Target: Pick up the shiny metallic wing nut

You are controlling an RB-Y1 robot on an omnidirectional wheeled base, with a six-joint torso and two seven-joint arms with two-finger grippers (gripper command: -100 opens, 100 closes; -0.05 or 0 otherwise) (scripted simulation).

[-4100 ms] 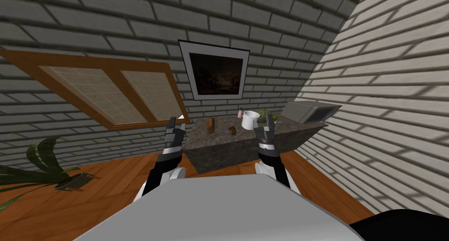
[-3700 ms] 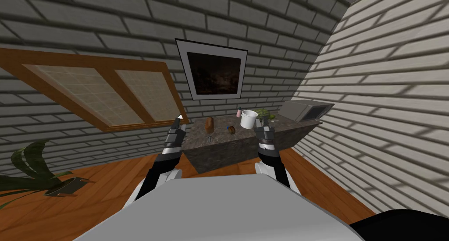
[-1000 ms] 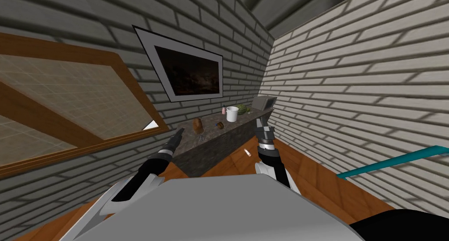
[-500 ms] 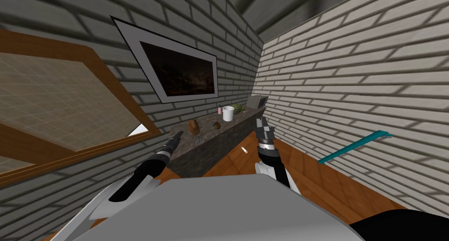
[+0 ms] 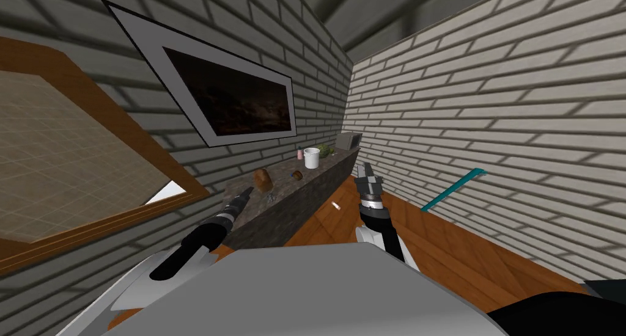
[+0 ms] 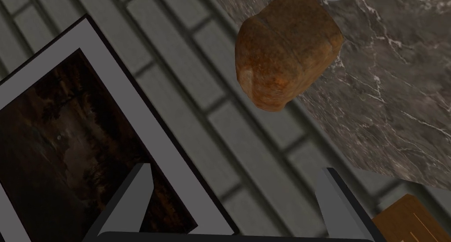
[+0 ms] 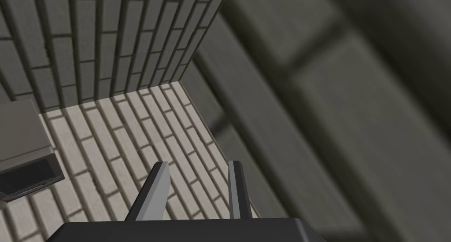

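The wing nut (image 5: 269, 196) is a tiny grey speck on the dark marble counter (image 5: 287, 189), just in front of a brown bread loaf (image 5: 263, 179). My left gripper (image 5: 247, 193) reaches to the counter's near end, a little short of the nut. In the left wrist view that gripper (image 6: 238, 195) stands open and empty, with the loaf (image 6: 286, 50) ahead on the marble counter (image 6: 396, 98). My right gripper (image 5: 367, 170) is raised beside the counter's front, and in its wrist view the right gripper (image 7: 196, 186) is part-way open with nothing between its fingers.
Farther along the counter are a small brown object (image 5: 297, 175), a white mug (image 5: 312, 157), a pink bottle (image 5: 299, 154), something green (image 5: 324, 150) and a grey microwave (image 5: 349, 140). A small white object (image 5: 335, 205) lies on the wooden floor. A teal bar (image 5: 452, 189) leans at the right wall.
I have moved and turned: the wall picture has grown, the counter now runs away along the left wall, and the teal bar has slid leftward. Both grippers keep their openings.
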